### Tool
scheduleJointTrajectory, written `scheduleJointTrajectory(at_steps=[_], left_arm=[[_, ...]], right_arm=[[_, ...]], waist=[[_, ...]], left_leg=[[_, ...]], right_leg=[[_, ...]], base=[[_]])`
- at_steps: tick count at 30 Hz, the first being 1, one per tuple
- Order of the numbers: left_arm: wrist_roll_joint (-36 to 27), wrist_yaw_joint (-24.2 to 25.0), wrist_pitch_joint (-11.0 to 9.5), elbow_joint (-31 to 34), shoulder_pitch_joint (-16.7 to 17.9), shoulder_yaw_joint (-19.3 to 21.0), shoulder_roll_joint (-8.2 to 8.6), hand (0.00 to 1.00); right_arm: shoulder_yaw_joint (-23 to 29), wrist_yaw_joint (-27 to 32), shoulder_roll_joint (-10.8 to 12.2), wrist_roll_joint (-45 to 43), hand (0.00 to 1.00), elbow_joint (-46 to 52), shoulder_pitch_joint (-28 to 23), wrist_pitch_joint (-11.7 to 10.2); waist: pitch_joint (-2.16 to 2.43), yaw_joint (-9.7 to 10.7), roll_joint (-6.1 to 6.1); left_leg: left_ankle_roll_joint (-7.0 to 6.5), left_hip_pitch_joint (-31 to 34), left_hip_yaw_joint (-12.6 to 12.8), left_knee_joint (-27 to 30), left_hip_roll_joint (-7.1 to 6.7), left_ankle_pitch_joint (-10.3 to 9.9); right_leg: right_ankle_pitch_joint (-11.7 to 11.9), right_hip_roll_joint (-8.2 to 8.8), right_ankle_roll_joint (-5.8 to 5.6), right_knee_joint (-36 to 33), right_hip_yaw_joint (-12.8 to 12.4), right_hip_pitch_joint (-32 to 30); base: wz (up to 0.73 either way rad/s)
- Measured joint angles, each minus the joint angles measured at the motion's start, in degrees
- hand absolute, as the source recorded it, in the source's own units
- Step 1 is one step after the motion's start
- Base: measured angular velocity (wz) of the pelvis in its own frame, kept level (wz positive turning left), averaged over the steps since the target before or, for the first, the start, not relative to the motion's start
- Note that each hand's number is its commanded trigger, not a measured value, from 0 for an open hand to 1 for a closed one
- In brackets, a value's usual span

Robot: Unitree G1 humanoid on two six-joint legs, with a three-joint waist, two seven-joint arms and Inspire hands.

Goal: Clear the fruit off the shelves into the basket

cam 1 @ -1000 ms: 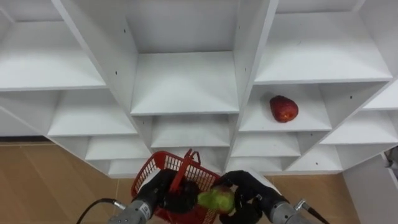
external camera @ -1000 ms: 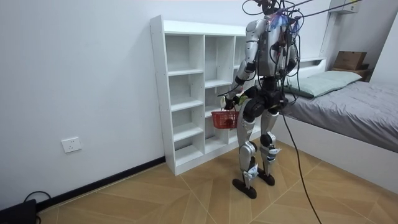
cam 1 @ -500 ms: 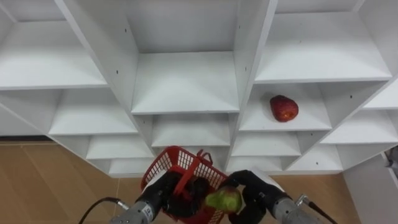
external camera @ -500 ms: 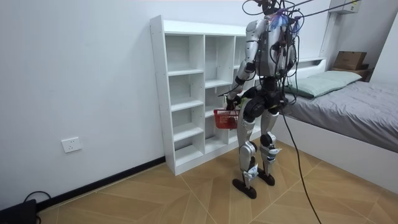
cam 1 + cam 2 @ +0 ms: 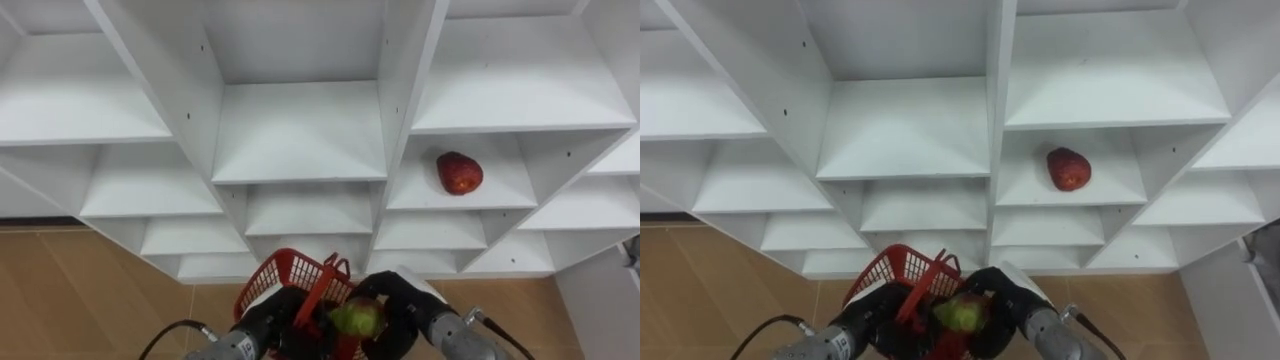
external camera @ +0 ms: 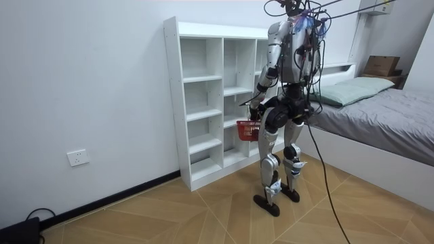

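Note:
I stand facing the white closet [image 5: 300,130]. A red mesh basket [image 5: 288,275] hangs low in front of me, and my left hand [image 5: 272,318] is shut on its handle. Beside it my right hand [image 5: 398,303] is curled round a green fruit [image 5: 358,318], held against the basket's right rim. A red fruit [image 5: 459,172] lies alone on a shelf in the right column, above and to the right of both hands. In the room view the basket [image 6: 247,129] hangs at hip height before the shelves.
The closet's dividers and shelf edges [image 5: 395,120] stand close ahead. Wooden floor [image 5: 90,290] lies below. A bed [image 6: 380,115] stands at the room view's right behind me, and a white wall [image 6: 88,81] runs to the closet's left.
The basket has swung a little to the right, toward the right hand. The green fruit now sits tight at the basket's rim. The red fruit has not moved.

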State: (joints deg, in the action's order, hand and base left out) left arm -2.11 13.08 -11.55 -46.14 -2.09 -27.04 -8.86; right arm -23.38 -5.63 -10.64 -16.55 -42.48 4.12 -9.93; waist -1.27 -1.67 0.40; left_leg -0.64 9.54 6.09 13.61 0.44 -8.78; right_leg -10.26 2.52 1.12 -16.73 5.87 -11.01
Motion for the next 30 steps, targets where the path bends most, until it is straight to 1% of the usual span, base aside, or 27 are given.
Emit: scheduleJointTrajectory(at_steps=[2,3,4,5,8,15,18,23,30], left_arm=[[0.0,0.2,0.0,0.0,0.0,-1.0,0.06,1.0],[0.0,0.2,0.0,0.0,0.0,-1.1,0.07,1.0],[0.0,0.3,0.0,0.0,0.0,-1.2,0.12,1.0],[0.0,0.4,0.0,0.0,0.0,-1.2,0.24,1.0],[0.0,0.6,0.0,0.0,0.0,-1.2,0.6,1.0],[-0.7,1.3,0.0,0.0,-0.2,-1.2,0.66,1.0],[-0.7,1.4,0.6,0.0,-0.5,-1.2,0.65,1.0],[-0.7,1.4,0.6,0.0,-0.7,-1.3,0.6,1.0],[-0.7,1.2,0.6,0.0,-0.9,-1.2,0.59,1.0]], right_arm=[[0.0,0.9,0.1,1.3,1.0,0.0,0.6,0.0],[0.0,1.1,0.1,1.6,0.87,0.0,0.7,0.0],[0.0,1.3,0.1,1.8,0.5,0.0,0.9,0.0],[0.0,1.5,0.1,2.0,0.0,-0.1,0.9,0.0],[0.0,2.0,0.3,2.6,0.0,-1.4,1.3,0.0],[0.0,3.7,1.2,3.0,0.0,-2.6,1.7,0.0],[-0.1,3.7,2.0,3.0,0.0,-4.3,2.7,0.0],[-0.2,3.7,2.1,3.3,0.0,-4.4,3.1,0.0],[-0.9,3.6,2.0,4.9,0.0,-4.5,3.1,0.0]], waist=[[0.0,0.0,-0.01],[0.0,0.0,-0.01],[0.0,0.0,-0.01],[0.0,0.0,-0.01],[-0.01,0.0,-0.02],[-0.07,-0.1,-0.11],[-0.2,-0.1,0.02],[-0.29,-0.2,0.18],[-0.27,-0.3,0.25]], left_leg=[[0.0,0.0,-0.1,0.0,0.0,0.0],[0.0,0.0,-0.1,0.0,0.0,0.0],[0.0,0.0,-0.1,0.0,0.0,0.0],[0.0,0.0,-0.1,0.0,0.0,0.0],[0.0,-0.1,-0.2,0.0,-0.04,0.0],[0.0,-0.2,-0.2,0.0,0.03,0.0],[0.0,-0.6,-0.2,0.0,0.02,0.0],[0.0,-0.6,-0.2,-0.1,0.0,0.0],[0.0,-0.6,-0.2,-0.1,0.02,0.0]], right_leg=[[0.0,0.01,0.01,0.0,0.2,0.1],[0.0,0.01,0.01,0.0,0.3,0.1],[0.0,0.02,0.01,0.1,0.3,0.1],[0.0,0.02,0.02,0.1,0.3,0.1],[0.0,0.06,0.03,0.1,0.3,0.4],[0.1,0.01,0.05,0.8,0.4,0.8],[0.1,0.02,0.04,0.9,0.4,0.9],[0.1,0.01,0.03,1.0,0.4,0.9],[0.1,-0.05,0.04,1.1,0.5,0.9]], base=[[0.04],[0.0],[0.0],[0.0],[0.0],[0.0],[0.0],[0.0],[0.0]])
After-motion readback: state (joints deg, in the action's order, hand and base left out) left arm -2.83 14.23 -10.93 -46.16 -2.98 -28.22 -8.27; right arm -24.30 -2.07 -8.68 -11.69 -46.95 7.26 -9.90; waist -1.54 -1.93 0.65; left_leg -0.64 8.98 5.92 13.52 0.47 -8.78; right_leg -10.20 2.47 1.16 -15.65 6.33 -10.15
